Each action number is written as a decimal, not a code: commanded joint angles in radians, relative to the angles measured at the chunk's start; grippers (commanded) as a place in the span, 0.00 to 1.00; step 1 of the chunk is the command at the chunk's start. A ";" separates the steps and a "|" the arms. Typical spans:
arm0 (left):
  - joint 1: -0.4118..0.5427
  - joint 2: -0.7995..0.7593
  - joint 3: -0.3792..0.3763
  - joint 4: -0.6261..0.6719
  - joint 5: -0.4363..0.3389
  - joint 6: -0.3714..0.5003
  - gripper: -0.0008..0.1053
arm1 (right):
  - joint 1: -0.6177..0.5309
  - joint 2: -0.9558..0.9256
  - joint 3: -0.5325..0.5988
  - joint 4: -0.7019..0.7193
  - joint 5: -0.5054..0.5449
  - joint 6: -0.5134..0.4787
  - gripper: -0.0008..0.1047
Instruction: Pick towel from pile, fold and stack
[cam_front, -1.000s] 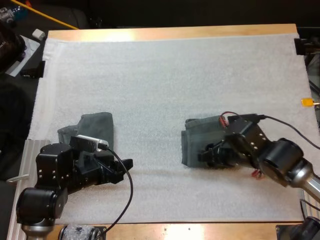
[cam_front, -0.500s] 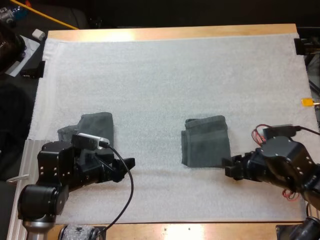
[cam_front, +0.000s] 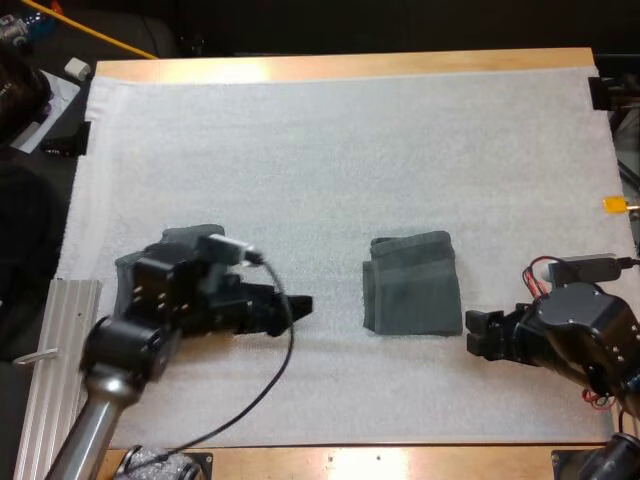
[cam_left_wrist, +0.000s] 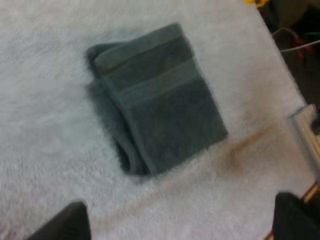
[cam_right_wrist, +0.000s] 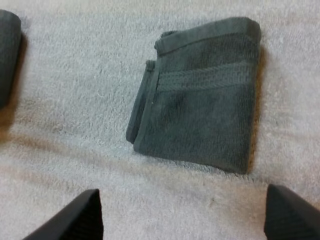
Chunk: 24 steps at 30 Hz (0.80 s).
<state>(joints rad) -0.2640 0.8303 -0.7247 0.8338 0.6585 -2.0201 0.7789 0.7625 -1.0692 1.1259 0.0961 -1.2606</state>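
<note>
A: Right gripper is off the towel now. A sec ago it sat right on top; now it's backed out to the towel's right, near but not touching, fingers spread wide w/ nothing between them

B: And the towel hasn't budged: folded, flat on the mat, approx mid-table, a bit to the right

A: Other side's moved too. Left gripper was parked by the pile; now that arm's swung out towards the towel, tip between pile and towel, not touching either

B: Fingers there?

A: Its wrist view has both apart, clear of everything, towel straight ahead. So spread & empty

B: Meaning the fold looks done and let go, imo. Next is prob stacking, or back to the pile. Can't call which from here

A: Agreed. What can't be read?

B: The pile, mostly. Left arm covers it and just a strip shows past the arm's far side, so one towel or more, crumpled or not, no telling

A: Left fingertips are dark on dark vs the arm in the high view, so their exact spot is rough

B: Plus a dark shape beyond the towel in the right wrist view, cut off. Other arm or pile, can't tell. And the towel's lower layers are hidden, so how neat the fold is underneath is unknown
</note>
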 joint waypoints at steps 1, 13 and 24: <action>-0.078 0.109 -0.003 -0.108 -0.016 -0.031 0.68 | 0.000 -0.002 -0.002 0.006 -0.003 0.001 0.63; -0.254 0.525 -0.004 -0.530 -0.068 -0.251 0.69 | -0.003 -0.002 -0.001 0.042 -0.007 0.002 0.66; -0.255 0.770 -0.085 -0.572 -0.025 -0.290 0.68 | 0.000 -0.002 -0.006 0.056 -0.002 -0.003 0.66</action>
<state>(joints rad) -0.5124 1.5277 -0.7671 0.2739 0.6154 -2.2958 0.7789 0.7643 -1.0692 1.1716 0.0891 -1.2585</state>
